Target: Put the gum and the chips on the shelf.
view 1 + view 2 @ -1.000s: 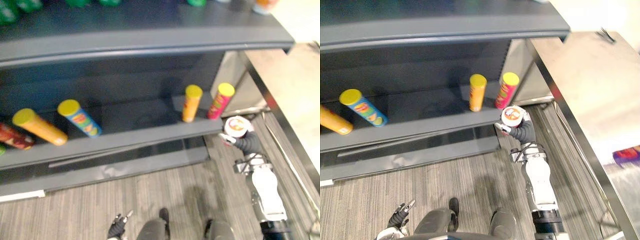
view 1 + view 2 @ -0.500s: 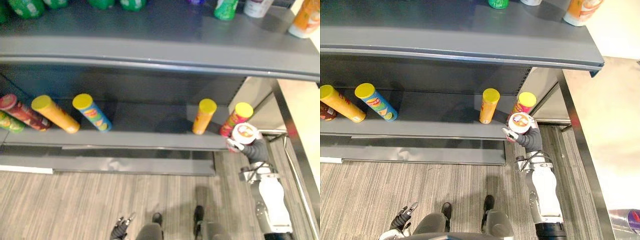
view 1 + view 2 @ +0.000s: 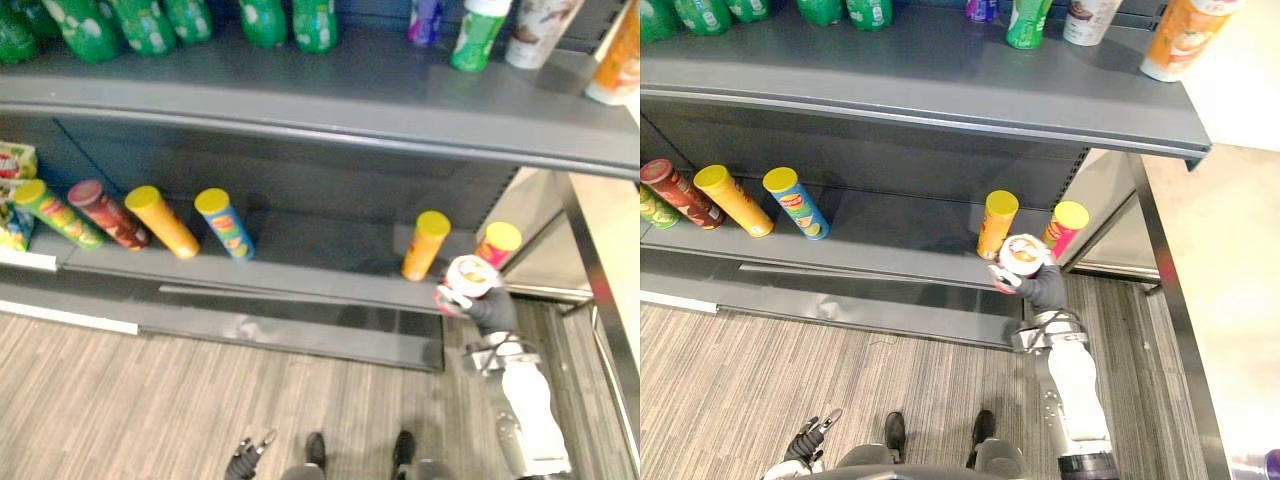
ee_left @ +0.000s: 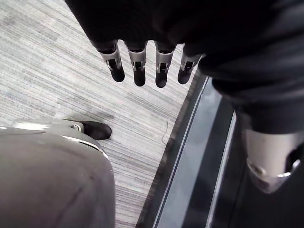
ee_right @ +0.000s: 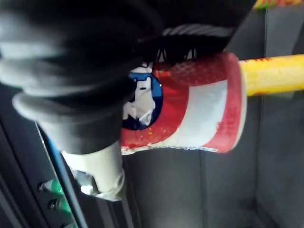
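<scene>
One chips can is riding in the curled grip of the right hand at the front edge of the shelf; the left hand is hanging below it, fingers straight.

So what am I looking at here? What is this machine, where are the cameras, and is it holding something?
It's a humanoid robot facing a store shelf. Two pictures come from cameras in its head, looking down; the other two come from its wrists, looking along each hand. The right hand is curled round a red-and-white chips can, held at the front edge of the lower shelf, in front of an orange can and a pink can standing there. Further left stand other cans, and green bottles stand on the top shelf. The left hand hangs low over the floor, fingers straight, holding nothing.
</scene>
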### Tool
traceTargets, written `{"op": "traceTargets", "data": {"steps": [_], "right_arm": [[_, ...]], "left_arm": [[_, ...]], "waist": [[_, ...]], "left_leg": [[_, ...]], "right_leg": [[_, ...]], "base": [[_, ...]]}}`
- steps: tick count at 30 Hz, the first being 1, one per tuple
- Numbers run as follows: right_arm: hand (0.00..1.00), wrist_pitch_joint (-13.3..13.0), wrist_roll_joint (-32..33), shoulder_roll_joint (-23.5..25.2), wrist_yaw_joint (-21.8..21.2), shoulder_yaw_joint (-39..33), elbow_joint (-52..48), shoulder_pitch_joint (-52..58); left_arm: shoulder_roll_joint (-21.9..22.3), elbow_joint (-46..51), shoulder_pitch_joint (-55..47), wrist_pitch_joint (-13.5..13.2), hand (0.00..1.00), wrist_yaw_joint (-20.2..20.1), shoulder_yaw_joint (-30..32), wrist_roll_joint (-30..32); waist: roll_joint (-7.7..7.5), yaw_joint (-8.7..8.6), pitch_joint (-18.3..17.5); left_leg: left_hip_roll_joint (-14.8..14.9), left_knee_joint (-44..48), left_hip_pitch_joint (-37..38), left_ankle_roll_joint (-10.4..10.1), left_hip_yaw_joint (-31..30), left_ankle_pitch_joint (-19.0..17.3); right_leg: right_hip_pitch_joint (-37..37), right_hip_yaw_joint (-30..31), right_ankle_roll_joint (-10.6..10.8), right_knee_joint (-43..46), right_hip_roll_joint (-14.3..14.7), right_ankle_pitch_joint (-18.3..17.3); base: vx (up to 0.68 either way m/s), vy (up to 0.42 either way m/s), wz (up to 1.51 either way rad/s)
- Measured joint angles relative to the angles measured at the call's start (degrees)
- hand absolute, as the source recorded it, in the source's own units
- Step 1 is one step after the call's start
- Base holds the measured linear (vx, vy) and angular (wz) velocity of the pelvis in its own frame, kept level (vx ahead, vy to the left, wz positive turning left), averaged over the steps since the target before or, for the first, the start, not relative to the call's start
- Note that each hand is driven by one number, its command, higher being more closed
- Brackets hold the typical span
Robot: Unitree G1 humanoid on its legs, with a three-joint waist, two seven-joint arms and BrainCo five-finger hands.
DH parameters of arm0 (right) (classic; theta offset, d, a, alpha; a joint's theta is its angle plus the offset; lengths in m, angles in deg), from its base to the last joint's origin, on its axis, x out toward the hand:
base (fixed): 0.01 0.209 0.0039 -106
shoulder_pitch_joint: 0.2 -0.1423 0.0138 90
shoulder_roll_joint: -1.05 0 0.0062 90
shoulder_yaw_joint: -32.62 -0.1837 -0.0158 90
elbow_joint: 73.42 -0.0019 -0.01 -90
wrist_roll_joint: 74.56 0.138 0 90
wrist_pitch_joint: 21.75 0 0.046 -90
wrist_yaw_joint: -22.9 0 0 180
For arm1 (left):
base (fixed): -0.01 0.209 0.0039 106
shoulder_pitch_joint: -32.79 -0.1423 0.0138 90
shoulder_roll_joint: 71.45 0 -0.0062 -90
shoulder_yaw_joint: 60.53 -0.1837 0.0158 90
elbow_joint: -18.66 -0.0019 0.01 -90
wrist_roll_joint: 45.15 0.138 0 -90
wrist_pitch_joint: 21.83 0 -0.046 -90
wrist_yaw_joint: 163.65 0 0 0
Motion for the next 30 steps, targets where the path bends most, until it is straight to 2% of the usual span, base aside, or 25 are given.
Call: {"op": "traceTargets", "data": {"steps": [5,10,12,14,24,25,30], "right_arm": [[1.00,1.34,2.52,-0.05,-2.11,8.72,3.88,-3.70],[1.00,2.12,5.49,0.09,-2.40,15.97,6.35,-10.47],[1.00,2.84,7.16,0.20,-2.38,18.46,6.84,-13.40],[1.00,3.14,8.60,0.67,-2.38,19.64,7.40,-15.71],[1.00,3.36,14.51,1.22,-0.65,21.76,7.76,-28.87],[1.00,3.53,15.59,1.08,0.22,21.63,7.76,-31.16],[1.00,3.70,15.86,-0.78,1.24,20.85,7.76,-37.58]], "left_arm": [[0.29,-0.16,2.15,0.02,0.00,0.08,-0.95,0.00],[0.70,-0.64,3.63,0.07,0.00,0.10,-2.91,-0.09],[0.87,-1.17,4.38,0.14,0.00,0.17,-3.37,-0.11],[0.88,-1.16,4.48,0.22,0.00,0.20,-3.39,-0.12],[0.82,-2.20,4.46,1.53,0.00,1.22,-2.63,-0.24],[0.78,-2.26,4.43,2.33,0.00,1.43,-2.18,-0.22],[0.82,-2.29,4.34,2.85,0.00,1.44,-0.48,-0.18]], "waist": [[-0.10,0.14,-0.39],[-0.14,0.27,-0.43],[-0.13,1.08,-0.48],[-0.13,1.57,-0.48],[-0.80,1.78,-1.30],[-1.06,1.87,-1.75],[-1.29,2.13,-1.95]], "left_leg": [[-0.74,-0.71,0.11,0.24,2.08,0.13],[-0.67,-0.62,1.00,0.96,2.23,0.66],[-0.67,-0.46,1.53,0.95,2.29,0.66],[-0.61,-0.47,1.84,0.94,2.31,0.65],[-0.17,-0.48,2.13,0.98,2.38,0.77],[0.09,-0.50,2.22,0.92,2.53,0.80],[0.73,-0.79,2.81,0.78,3.67,0.88]], "right_leg": [[-0.02,2.03,0.71,-1.64,-0.32,1.34],[0.90,2.07,0.45,-2.40,-0.11,2.04],[1.78,2.03,0.49,-3.09,-0.02,2.09],[2.05,2.01,0.50,-3.11,0.05,2.09],[2.23,2.52,-0.05,-3.06,0.52,2.47],[2.23,2.77,-0.20,-3.06,0.84,2.57],[2.27,3.82,-0.61,-3.07,1.53,2.85]], "base": [[-0.03,0.039,-0.18],[0.04,-0.003,-0.01],[0.04,-0.012,0.02],[0.00,0.000,0.00],[-0.02,-0.009,-0.02],[-0.02,-0.028,-0.08],[-0.03,-0.026,-0.13]]}}
